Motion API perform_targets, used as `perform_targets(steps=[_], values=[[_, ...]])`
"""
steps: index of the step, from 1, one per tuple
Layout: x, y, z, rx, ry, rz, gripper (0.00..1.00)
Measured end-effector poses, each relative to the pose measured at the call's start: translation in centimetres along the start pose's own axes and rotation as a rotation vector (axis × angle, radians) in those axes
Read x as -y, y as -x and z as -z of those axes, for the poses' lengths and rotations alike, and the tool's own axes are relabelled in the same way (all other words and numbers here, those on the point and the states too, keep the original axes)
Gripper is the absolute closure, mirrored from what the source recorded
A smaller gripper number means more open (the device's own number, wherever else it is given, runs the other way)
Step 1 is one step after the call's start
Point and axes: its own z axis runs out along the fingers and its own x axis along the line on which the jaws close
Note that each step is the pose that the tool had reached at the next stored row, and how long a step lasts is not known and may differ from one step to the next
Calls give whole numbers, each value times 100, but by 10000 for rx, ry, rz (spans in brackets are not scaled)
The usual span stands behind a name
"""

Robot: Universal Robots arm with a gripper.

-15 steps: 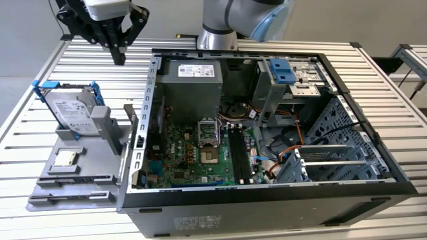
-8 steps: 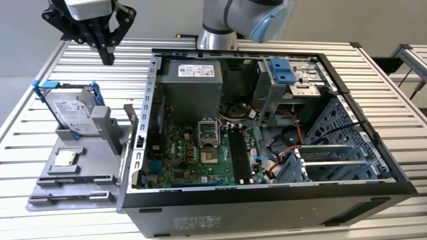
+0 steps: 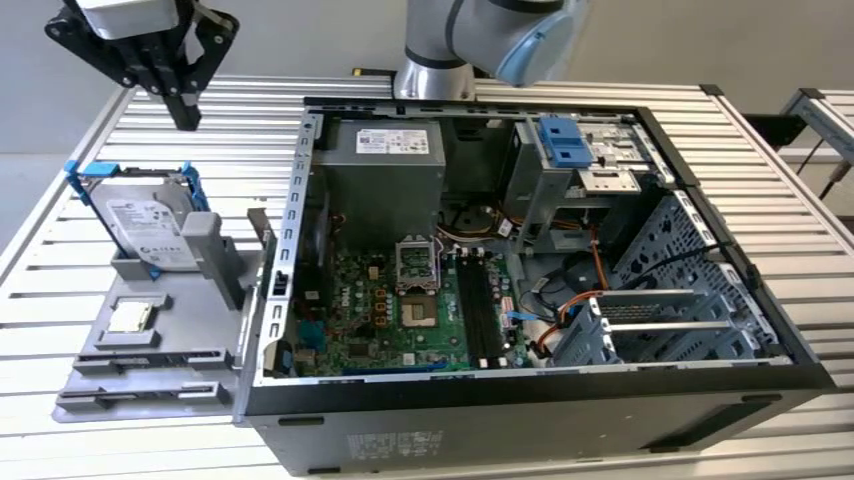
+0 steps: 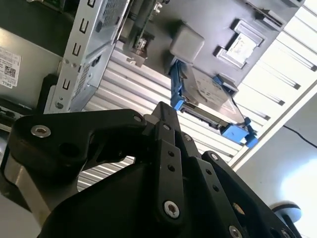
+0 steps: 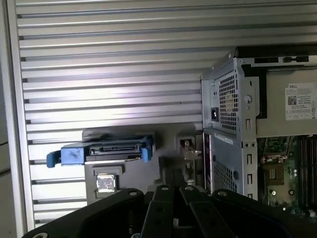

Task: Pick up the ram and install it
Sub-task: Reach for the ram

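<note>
The ram is hidden or out of view. My black gripper [image 3: 186,118] hangs shut, with nothing visible between its fingers, above the slatted table at the exterior view's far left, behind the grey holder [image 3: 147,355]. In both wrist views the fingers [image 4: 161,116] [image 5: 171,191] lie pressed together. The open computer case [image 3: 534,400] fills the middle, with its green motherboard [image 3: 387,320] and long black slots [image 3: 481,310] exposed. The gripper is well apart from the case, outside its left wall.
A hard drive in a light-blue bracket [image 3: 140,215] [image 5: 106,148] [image 4: 208,96] stands in the grey holder, with a small square chip [image 3: 130,318] [image 5: 105,182] in front of it. A second blue bracket [image 3: 567,145] sits in the case's drive bay. The arm's base [image 3: 434,60] stands behind the case.
</note>
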Motion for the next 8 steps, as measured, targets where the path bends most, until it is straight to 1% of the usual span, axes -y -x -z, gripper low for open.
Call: perform_targets(steps=[1, 2, 3, 4, 5, 8], values=[[2, -28, 1, 0, 0, 0, 100], [5, -79, 2, 0, 0, 0, 100], [8, -111, 3, 1, 0, -1, 100], [12, -169, 5, 1, 0, 1, 100], [14, -200, 6, 0, 0, 0, 100], [23, -327, 10, 0, -1, 0, 100]])
